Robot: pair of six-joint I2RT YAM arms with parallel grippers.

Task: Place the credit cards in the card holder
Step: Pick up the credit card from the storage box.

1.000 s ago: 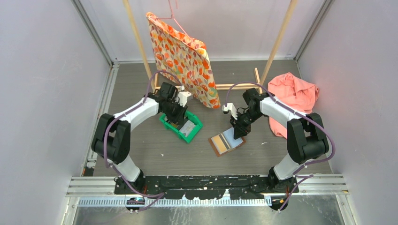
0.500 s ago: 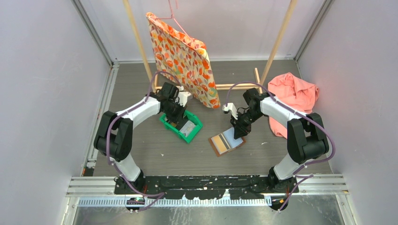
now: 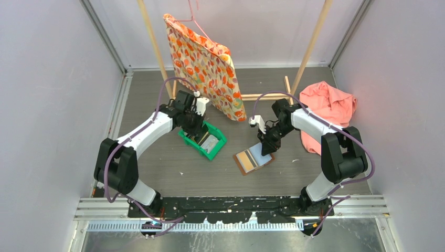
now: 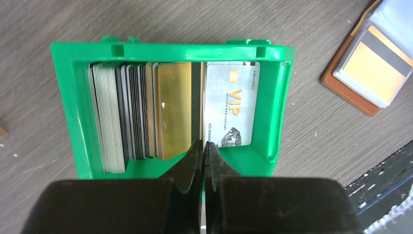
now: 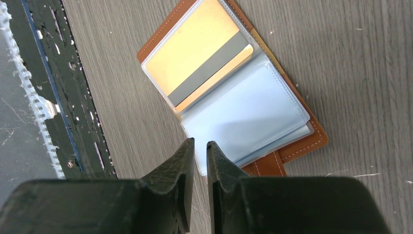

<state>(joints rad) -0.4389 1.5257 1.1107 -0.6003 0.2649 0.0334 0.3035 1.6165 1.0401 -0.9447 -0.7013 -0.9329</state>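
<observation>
Evidently our left gripper (image 4: 204, 146) has pinched shut on a thin black plastic card's (image 4: 196, 102) edge in the green plastic bin (image 4: 63, 112) (stiff, slick, light); our right gripper (image 5: 200, 146), barely parted, pins the open brown leather card holder's (image 5: 311, 131) clear sleeve (image 5: 243, 117).

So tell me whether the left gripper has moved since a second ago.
Yes. The left gripper drew back toward the far end of the green bin, closer to the hanging patterned cloth.

One card holder (image 5: 229, 92), one green bin (image 4: 68, 107), many cards (image 4: 146, 109).
</observation>
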